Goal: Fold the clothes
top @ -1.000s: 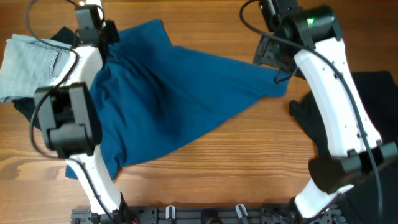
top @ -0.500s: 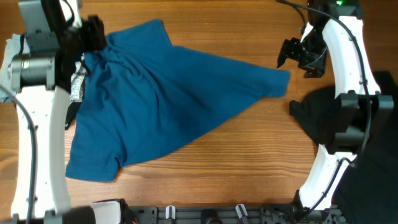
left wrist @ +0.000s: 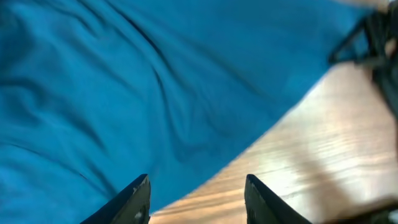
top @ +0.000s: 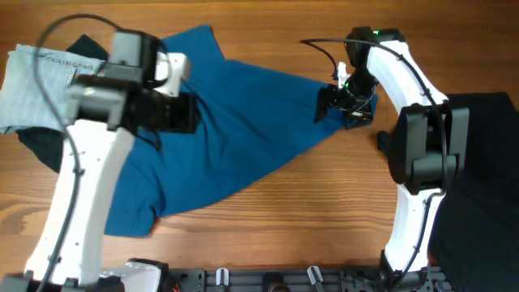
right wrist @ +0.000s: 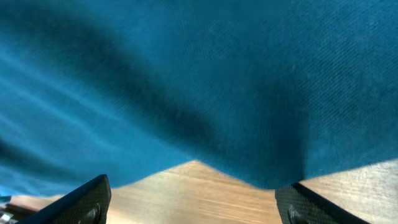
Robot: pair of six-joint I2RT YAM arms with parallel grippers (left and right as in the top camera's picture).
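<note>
While both arms hang above the table (top: pixel 324 219), shirt (top: pixel 243 122): deep blue, short-sleeved, lying open and rumpled across the middle, unfolded.
Shirt outline: roughly a wedge, broad toward the left edge and narrowing to a tip toward the right edge; one sleeve points at the far edge, one corner reaches toward the near left corner.
Shirt surface: shallow creases running lengthwise; no crisp fold line.
Jeans (top: pixel 32 81): pale-blue denim, bunched at the far left corner, lying on a black garment (top: pixel 40 142).
Second black garment (top: pixel 478 162): heaped along the right edge, just beside the shirt's tip; contact cannot be told.
Left gripper (left wrist: pixel 196 199): above the shirt's left half; jaws moderately apart, nothing between them; shirt hem and bare wood beneath.
Right gripper (right wrist: pixel 199 205): at the shirt's right tip; jaws wide, gripping nothing; hem just beyond the fingertips.
</note>
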